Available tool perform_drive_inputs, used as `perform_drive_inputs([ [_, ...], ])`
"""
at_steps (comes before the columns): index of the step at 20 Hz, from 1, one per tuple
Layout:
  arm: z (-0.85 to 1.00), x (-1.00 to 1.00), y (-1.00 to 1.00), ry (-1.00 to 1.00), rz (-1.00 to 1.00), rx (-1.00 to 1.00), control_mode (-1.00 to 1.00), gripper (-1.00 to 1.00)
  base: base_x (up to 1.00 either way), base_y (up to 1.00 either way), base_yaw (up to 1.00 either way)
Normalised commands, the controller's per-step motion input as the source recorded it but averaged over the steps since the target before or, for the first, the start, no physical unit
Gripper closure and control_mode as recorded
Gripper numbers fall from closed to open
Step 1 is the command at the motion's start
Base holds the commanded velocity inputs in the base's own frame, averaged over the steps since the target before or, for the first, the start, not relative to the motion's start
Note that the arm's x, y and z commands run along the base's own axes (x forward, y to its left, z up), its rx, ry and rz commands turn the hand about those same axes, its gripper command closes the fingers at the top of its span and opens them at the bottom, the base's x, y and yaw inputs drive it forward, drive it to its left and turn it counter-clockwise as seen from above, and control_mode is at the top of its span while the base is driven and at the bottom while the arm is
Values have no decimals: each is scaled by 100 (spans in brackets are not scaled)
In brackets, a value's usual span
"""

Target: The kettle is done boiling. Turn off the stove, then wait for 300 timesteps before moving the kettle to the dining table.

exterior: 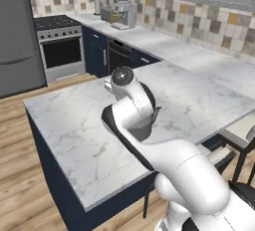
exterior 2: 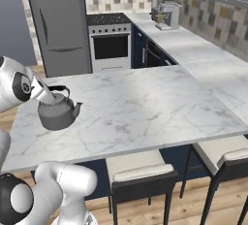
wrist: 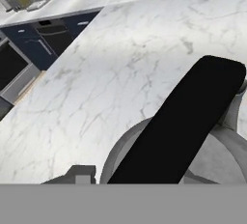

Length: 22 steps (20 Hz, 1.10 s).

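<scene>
I see the kettle [exterior 2: 57, 111] over the near left part of the dining table [exterior 2: 145, 107], its black handle [wrist: 181, 126] at my gripper; I cannot tell the fingers' grip.

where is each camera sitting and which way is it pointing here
Left base view: behind the arm on its left, looking forward and down over the dining table toward the stove; the white arm fills the lower right.
Right base view: behind on the right, facing the same table and stove; arm at lower left, the kettle at the table's left end.
Hand view: on the hand, looking down onto the kettle's black handle and lid over the marble.
Shared: both base views show table, stove and coffee machine.
</scene>
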Motion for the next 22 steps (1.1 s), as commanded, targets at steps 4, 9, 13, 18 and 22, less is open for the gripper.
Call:
perform_drive_inputs([
  [4,-39,12,-14,-10,0,0,-100,100,0,0,0],
  [9,-28,26,-31,-8,0,0,-100,100,0,0,0],
  [13,-20,44,-30,-3,0,0,-100,100,0,0,0],
  [18,-16,43,-30,-1,0,0,-100,100,0,0,0],
  [22,-13,36,-29,-3,0,0,-100,100,0,0,0],
])
